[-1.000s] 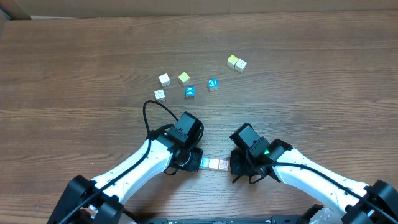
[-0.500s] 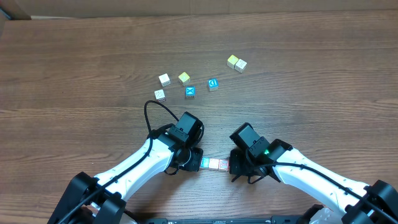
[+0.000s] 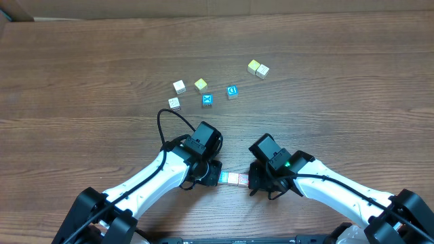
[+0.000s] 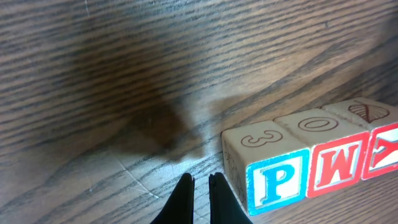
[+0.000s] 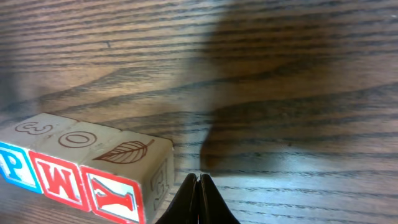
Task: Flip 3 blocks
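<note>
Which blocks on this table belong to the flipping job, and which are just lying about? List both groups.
Job: P block, W block, Y block, touching in a row.
Lying about: blue X cube, second blue cube, two yellow cubes, three pale cubes.

You get an evenly lit, sharp overhead, no glare. Wrist cams: big soft-edged shadows darken the table (image 4: 93,56); blocks (image 4: 277,180) in focus, grain goes blurry twd the top.
</note>
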